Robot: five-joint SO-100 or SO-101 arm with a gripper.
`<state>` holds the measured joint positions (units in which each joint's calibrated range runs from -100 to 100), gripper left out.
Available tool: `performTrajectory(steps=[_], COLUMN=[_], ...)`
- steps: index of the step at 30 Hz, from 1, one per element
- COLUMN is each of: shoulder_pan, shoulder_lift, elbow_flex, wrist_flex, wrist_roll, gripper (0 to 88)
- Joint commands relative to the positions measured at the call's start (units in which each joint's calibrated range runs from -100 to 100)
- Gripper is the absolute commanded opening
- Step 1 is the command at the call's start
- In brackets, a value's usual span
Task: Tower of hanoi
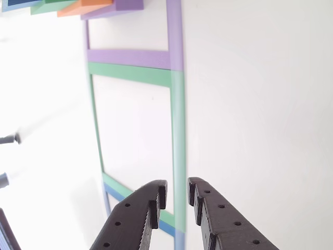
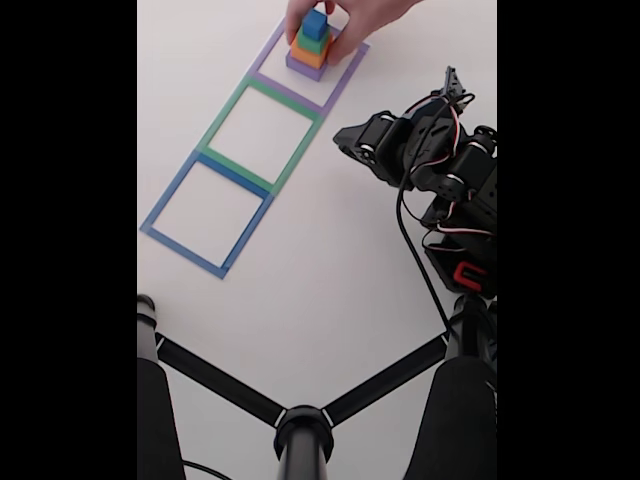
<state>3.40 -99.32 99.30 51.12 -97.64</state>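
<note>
End effector [image 1: 177, 195] sits released, empty, well apart from the stack [image 2: 311, 48]; a hand [image 2: 345, 20] is on it. Hold until it clears, then go for the blue cube [image 2: 315, 24].

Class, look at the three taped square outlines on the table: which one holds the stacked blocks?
The purple outline, the end one farthest from the camera stand in the fixed view; the green and blue outlines hold nothing.
</note>
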Motion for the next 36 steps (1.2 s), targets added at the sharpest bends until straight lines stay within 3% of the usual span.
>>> performTrajectory(steps=[1,36], shoulder_pan=[-0.61,-0.61], shoulder_lift=[-0.68,-0.68], elbow_flex=[0.61,0.61], wrist_flex=[-0.17,-0.17], wrist_roll=[0.94,0.94], gripper=[0.1,0.1])
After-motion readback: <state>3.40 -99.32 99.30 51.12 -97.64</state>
